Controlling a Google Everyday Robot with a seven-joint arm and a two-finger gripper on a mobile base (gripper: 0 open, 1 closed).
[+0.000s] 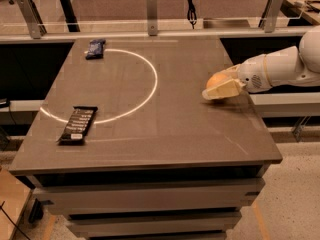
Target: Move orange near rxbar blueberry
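The orange [215,78] rests on the dark table [165,119] near its right edge. It is partly hidden by my gripper [212,87], which reaches in from the right on a white arm [280,66] and sits right around the fruit. The rxbar blueberry [95,48], a short dark blue wrapper, lies at the table's far left corner, well away from the orange and the gripper.
A longer black bar wrapper with white lettering [78,124] lies near the front left of the table. A white circle line [150,84] is marked on the tabletop. A rail with metal posts [152,6] runs behind the table.
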